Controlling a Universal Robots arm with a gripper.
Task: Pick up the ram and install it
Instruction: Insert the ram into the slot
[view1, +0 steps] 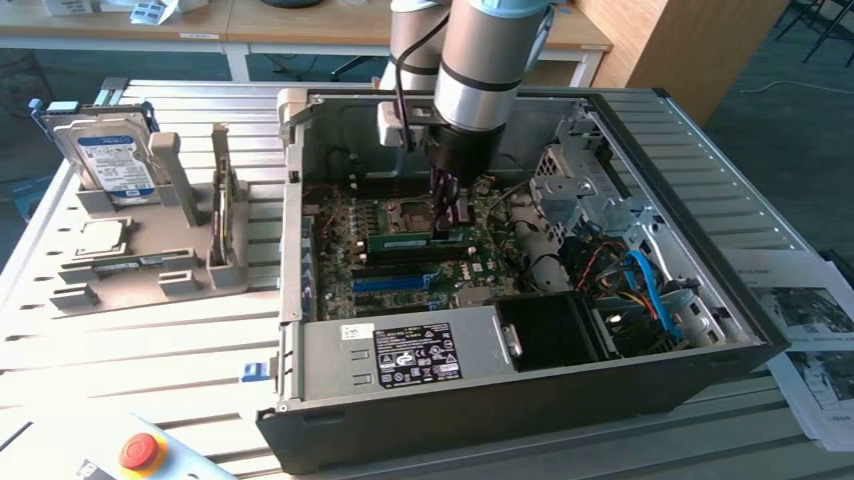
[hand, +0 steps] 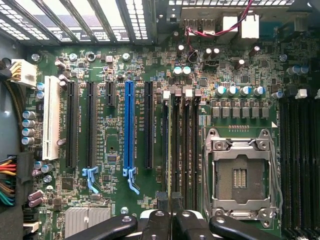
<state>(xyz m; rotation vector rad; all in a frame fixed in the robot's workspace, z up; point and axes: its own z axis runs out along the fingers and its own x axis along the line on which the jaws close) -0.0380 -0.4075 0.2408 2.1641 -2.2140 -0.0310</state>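
While jaws clamp it, the ram (hand: 169, 150) overlies slots (hand: 186, 150).

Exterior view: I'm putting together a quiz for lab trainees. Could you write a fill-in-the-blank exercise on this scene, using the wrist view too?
1. The end effector is shut on the green ram inside the open computer ___.
2. The hard drive standing in the grey holder carries a ___ label.
3. On the motherboard, the processor socket is ___.
4. The round button in the exterior view's lower left corner is ___.

Missing words: case; blue; empty; red.
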